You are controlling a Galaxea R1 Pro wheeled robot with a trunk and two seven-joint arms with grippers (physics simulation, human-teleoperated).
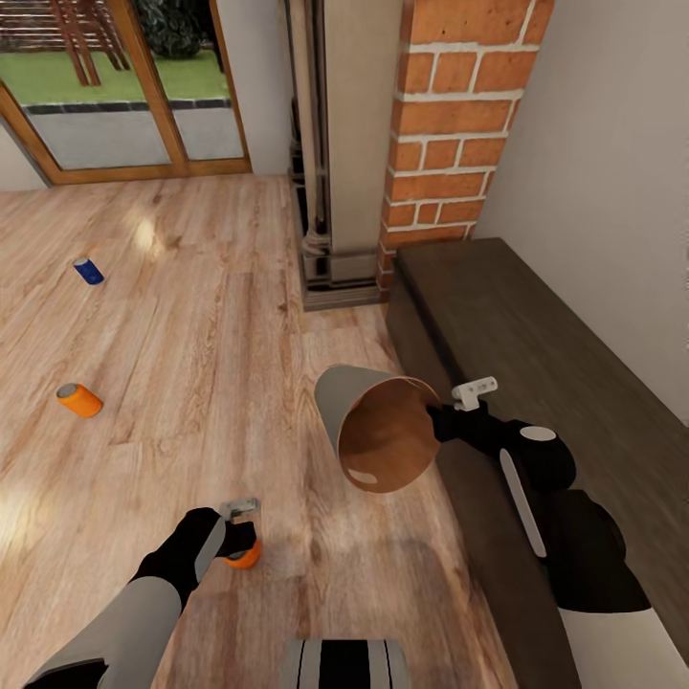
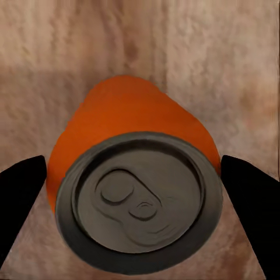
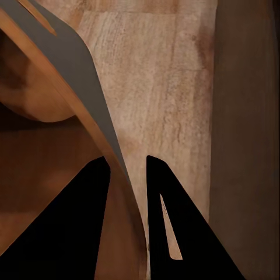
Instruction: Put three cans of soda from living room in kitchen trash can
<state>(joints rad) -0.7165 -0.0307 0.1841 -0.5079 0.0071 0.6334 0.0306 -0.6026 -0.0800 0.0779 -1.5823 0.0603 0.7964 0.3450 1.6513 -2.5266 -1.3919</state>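
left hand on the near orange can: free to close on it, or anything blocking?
Probably yes. The left hand has a finger either side of the orange can on bare floor, with nothing between; the other cans lie well away.

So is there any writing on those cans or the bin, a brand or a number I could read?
None can be read in these pictures.
Orange can between the left hand's fingers: plain orange side, grey top with a pull tab, no lettering.
Orange can on the floor: too small to tell.
Blue can: too small to tell.
Bin held by the right hand: plain grey outside, brown inside, no label.
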